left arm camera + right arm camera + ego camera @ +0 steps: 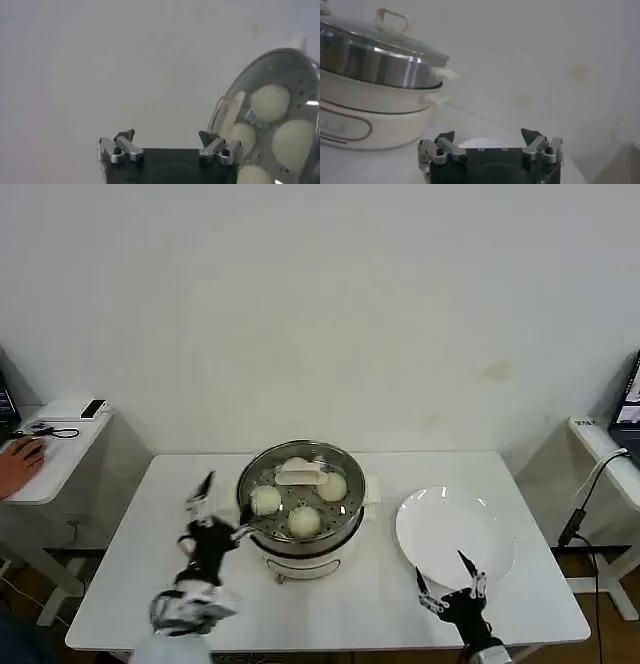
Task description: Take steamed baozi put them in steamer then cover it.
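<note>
The steamer (300, 546), a shiny steel pot on a white base, stands mid-table with a glass lid (300, 472) resting on it. Cream-white baozi (304, 521) show through the lid, and several baozi (270, 102) appear under the glass in the left wrist view. My left gripper (226, 502) (166, 136) is open and holds nothing, just left of the steamer's rim. My right gripper (443, 574) (487, 135) is open and holds nothing, at the near edge of the white plate (455, 524). The right wrist view shows the covered steamer (380, 65) off to one side.
The plate sits bare, right of the steamer. Small side tables flank the white table: one on the left (60, 446) with small items, one on the right (605, 449) with a cable hanging. A plain wall is behind.
</note>
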Controlling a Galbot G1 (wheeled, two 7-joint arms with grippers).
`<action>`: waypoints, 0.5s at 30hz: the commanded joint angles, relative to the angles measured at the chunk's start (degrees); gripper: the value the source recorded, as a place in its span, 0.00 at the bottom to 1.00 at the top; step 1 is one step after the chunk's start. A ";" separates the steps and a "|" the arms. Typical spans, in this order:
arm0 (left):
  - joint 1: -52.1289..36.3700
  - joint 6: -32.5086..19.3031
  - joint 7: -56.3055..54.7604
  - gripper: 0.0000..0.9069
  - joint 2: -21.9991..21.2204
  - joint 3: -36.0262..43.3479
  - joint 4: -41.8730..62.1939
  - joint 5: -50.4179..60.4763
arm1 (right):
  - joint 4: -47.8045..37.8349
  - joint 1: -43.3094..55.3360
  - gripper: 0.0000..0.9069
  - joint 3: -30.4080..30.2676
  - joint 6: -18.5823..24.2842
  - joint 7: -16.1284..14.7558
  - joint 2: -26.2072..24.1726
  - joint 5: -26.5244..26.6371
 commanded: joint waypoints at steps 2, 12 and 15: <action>21.13 -20.81 -5.79 1.00 -3.18 -21.14 4.12 -47.51 | 0.60 -0.72 1.00 -2.19 -0.41 0.07 -2.38 5.41; 25.55 -25.56 -5.60 1.00 -6.88 -16.53 5.72 -39.95 | 1.19 -1.71 1.00 -3.16 -3.11 0.61 -4.11 10.11; 25.62 -27.53 -3.86 1.00 -7.58 -16.28 6.06 -39.19 | 1.13 -1.98 1.00 -3.24 -3.69 0.55 -4.06 10.05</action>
